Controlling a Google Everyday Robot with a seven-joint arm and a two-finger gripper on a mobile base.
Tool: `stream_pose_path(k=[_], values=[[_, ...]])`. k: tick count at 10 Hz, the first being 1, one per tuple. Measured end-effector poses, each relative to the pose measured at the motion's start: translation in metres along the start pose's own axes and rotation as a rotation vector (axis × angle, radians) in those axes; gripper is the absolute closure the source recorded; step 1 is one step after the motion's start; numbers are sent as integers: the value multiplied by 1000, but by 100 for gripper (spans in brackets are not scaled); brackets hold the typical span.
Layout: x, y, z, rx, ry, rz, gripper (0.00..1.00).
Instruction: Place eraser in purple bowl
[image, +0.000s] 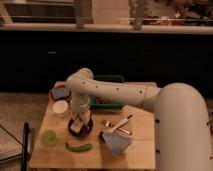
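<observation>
A light wooden table (135, 150) stands on a pale speckled floor. Behind it a dark cabinet front (150, 55) runs across the dim room under a pale counter edge with railing posts above.

On the table there are four bowls. The landmark is the small round dark purple bowl (88, 131), near the table's middle-left. Behind it and to the left sit a white bowl (60, 108) and, farther back, an orange-red bowl (54, 90) holding one flat blue object (60, 93). Left of the purple bowl and a little nearer the camera is a light green bowl (49, 137).

One small pale cream eraser (75, 128) shows inside the purple bowl's rim, directly under the gripper (80, 120). The gripper hangs over the purple bowl at the end of the single white arm (120, 92). Whether it grips the eraser, I cannot tell.

One green rectangular bin (111, 80) sits behind the purple bowl. To the bowl's right lie what look like two crossed metal utensils (121, 125) and one grey-blue cloth (116, 143). Just in front of the bowl lies one long green pod-shaped object (78, 147).
</observation>
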Motion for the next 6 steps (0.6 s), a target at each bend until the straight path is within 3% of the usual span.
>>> stream_pose_path(k=[4, 6], values=[[4, 2, -4, 10, 1, 0, 20], [6, 2, -20, 36, 22, 2, 20]])
